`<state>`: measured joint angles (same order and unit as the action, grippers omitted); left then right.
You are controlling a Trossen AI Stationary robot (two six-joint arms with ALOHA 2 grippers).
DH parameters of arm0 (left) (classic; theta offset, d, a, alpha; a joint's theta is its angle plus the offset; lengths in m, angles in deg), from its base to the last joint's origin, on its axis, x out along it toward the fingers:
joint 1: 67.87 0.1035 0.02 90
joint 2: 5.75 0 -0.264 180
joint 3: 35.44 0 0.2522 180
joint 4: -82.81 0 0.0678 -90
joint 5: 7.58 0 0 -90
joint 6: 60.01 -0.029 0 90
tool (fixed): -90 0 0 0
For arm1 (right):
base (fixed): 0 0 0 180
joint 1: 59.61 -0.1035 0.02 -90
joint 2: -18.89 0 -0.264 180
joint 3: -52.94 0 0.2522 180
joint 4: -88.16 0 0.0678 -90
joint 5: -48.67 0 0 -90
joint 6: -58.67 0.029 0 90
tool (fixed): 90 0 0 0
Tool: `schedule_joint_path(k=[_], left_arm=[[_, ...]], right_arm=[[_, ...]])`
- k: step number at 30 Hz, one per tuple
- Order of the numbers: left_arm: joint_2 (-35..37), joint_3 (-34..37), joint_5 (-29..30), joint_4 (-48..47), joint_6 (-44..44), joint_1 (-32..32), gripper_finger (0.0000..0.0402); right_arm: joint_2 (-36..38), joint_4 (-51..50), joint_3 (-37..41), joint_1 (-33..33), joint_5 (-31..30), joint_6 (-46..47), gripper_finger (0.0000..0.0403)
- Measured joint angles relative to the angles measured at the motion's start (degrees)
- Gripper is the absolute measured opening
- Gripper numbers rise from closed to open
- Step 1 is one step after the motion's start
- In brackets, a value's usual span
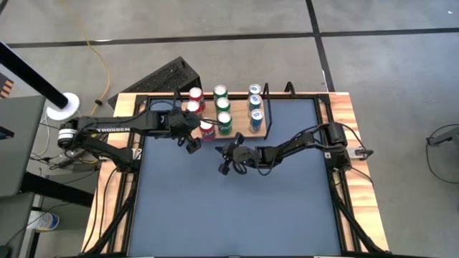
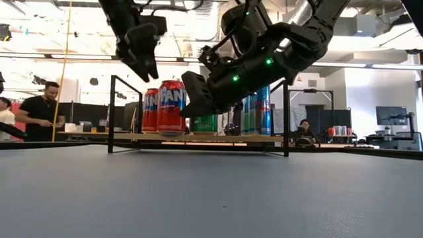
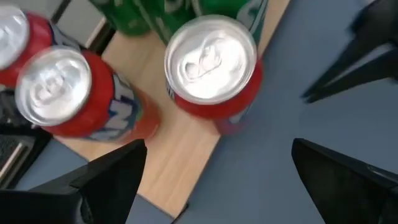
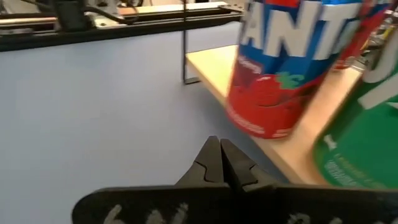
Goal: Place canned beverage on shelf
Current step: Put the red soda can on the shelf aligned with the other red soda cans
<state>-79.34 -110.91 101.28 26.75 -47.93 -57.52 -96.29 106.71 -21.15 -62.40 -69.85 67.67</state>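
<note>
While the red can stands upright at the front edge of the shelf, the left gripper hangs just above it with fingers spread wide and holding nothing. The can lies straight below these fingers, its long axis vertical. The right gripper, fingers pressed together and empty, waits nearby over the table.

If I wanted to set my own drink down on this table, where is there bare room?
The dark tabletop lies bare in front of both arms, right to its near edge. The shelf at the far edge is crowded: red cans, green cans and blue cans stand in rows. The open left gripper hovers by the nearest red can; the shut right gripper hangs beside it.
</note>
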Motion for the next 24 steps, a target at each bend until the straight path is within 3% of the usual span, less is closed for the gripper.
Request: schedule_joint_path(k=[6, 14, 18, 24], left_arm=[[5.97, -0.11, 4.07, -2.71, 3.66, -4.12, 0.0391], [13.93, 3.39, 16.24, -3.37, 11.78, -17.9, 0.0391], [16.44, 6.12, 22.23, -3.22, 15.29, -23.91, 0.0391], [17.08, 7.21, 26.22, -3.43, 17.2, -29.51, 0.0391]], right_arm=[[0.0, 1.54, 0.0, 0.74, -3.1, -1.4, 0.0], [-0.31, 7.41, -0.04, -0.64, -13.78, -1.99, 0.0], [-0.37, 8.75, -0.04, -0.48, -15.07, -1.31, 0.0], [-0.39, 11.8, -0.04, -0.05, -16.84, -0.06, 0.0]])
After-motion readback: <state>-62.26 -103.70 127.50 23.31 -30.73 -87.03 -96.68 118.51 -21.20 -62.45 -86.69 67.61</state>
